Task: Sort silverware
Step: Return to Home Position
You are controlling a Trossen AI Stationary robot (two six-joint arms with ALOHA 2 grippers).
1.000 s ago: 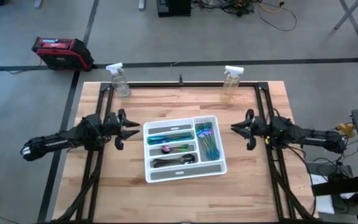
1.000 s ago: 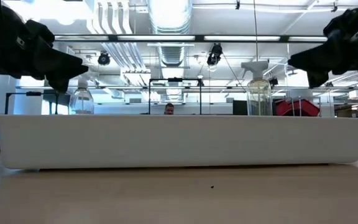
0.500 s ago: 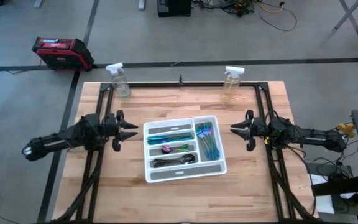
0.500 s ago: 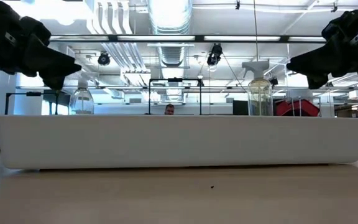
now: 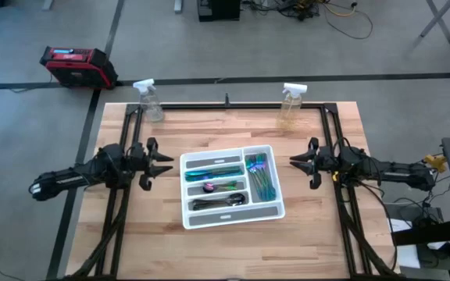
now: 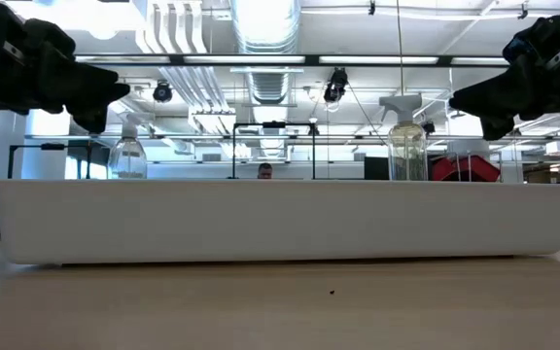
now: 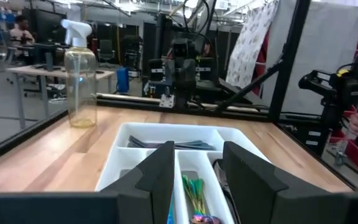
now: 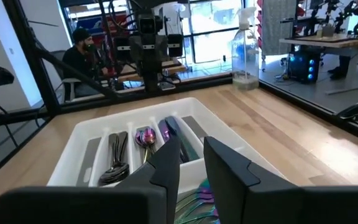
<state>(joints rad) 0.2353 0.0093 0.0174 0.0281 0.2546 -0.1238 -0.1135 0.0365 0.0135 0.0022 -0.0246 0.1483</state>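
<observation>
Quick status for you: both arms are off the tray and neither is holding anything. Your left gripper hangs at the tray's 9 o'clock, clear of the rim. Its fingers are spread, and you can see the tray through the gap. Your right gripper is at the tray's 3 o'clock, also clear of the rim. Its fingers are parted by a narrower gap, with nothing pinched between them. Both point inward at the tray, and in the low view they hang higher than the tray wall.

The white silverware tray sits around the middle of the wooden table, a bit skewed to the table edges. All the silverware you can see is inside it:
- teal-blue table knives in the second crosswise slot from 12 o'clock
- purple-magenta spoons one slot down from those
- dark spoons in the slot after that, toward 6 o'clock
- iridescent forks in the long slot on the 3 o'clock side


Two clear spray bottles stand at the far table edge. One is at the tray's 11 o'clock, the other at 1 o'clock, both well apart from the tray. A red tool case sits on the floor beyond the table's 10 o'clock corner. The right wrist view also catches a person seated in the room past the table.
</observation>
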